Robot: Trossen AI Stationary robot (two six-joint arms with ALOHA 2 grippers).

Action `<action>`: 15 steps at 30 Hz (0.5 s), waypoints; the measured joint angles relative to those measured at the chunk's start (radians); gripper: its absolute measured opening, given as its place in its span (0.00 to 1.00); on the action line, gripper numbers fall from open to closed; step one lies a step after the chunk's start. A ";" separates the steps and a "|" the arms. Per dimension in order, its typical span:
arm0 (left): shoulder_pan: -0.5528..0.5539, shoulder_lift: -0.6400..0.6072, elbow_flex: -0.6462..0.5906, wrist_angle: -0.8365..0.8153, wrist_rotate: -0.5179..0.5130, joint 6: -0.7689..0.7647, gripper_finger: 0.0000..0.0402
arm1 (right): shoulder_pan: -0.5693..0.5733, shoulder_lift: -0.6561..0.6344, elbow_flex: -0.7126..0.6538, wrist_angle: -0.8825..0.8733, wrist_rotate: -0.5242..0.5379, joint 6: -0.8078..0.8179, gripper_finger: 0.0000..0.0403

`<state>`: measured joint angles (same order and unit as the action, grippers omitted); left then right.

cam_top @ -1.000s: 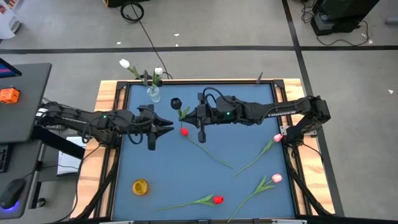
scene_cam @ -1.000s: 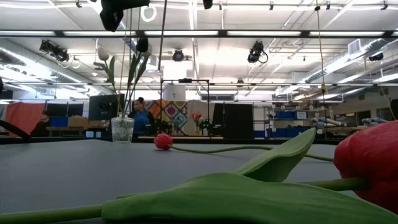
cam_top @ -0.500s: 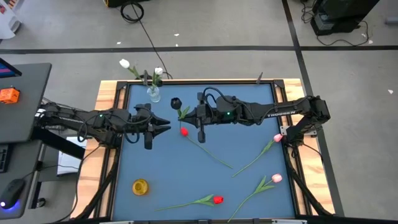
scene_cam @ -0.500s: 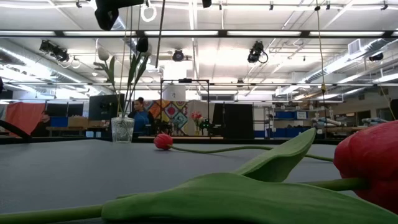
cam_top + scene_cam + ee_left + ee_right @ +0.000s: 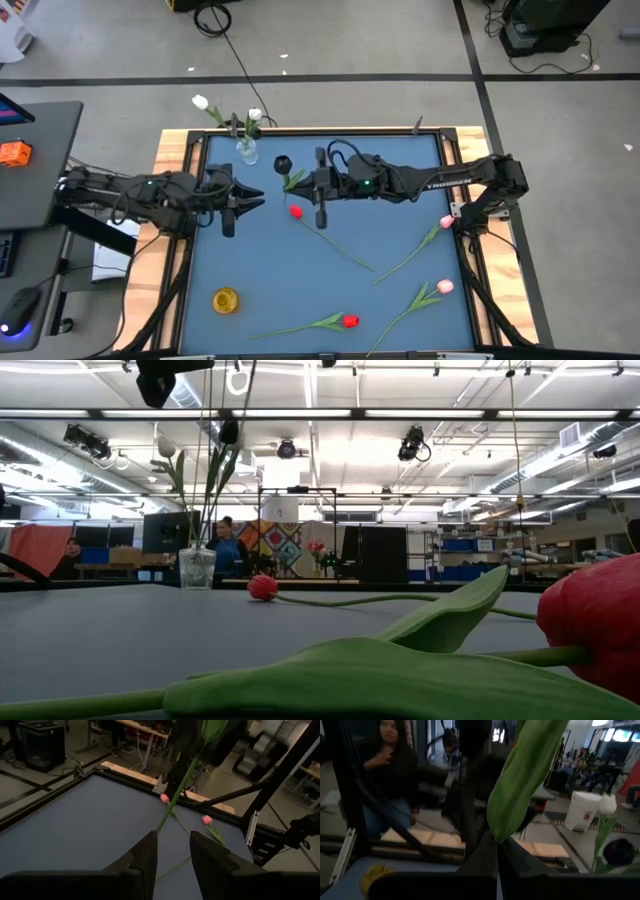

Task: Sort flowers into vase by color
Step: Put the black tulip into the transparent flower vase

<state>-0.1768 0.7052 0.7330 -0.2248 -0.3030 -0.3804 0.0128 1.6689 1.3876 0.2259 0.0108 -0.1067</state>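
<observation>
The right gripper [image 5: 306,184] stood clamped on the black tulip [image 5: 283,163], presumably vase-bound; left gripper [image 5: 258,196] gaped, empty.

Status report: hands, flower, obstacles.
Right hand shut on black tulip, near the vase. Left hand open, empty, close by. Nothing blocking the vase.

Dark jointed arms, black cables
</observation>
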 joint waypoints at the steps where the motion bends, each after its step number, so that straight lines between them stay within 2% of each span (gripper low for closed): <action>1: 0.000 -0.007 0.000 -0.006 0.000 -0.001 0.30 | 0.001 0.007 -0.001 0.001 -0.001 -0.001 0.01; 9: 0.000 -0.073 0.000 -0.104 -0.002 -0.012 0.30 | 0.015 0.075 0.004 0.043 0.021 -0.025 0.01; 15: 0.000 -0.145 0.000 -0.238 -0.002 -0.018 0.30 | 0.021 0.171 0.073 0.044 0.017 -0.061 0.01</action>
<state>-0.1768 0.5604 0.7330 -0.4627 -0.3054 -0.3981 0.0334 1.8398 1.4608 0.2696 0.0278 -0.1672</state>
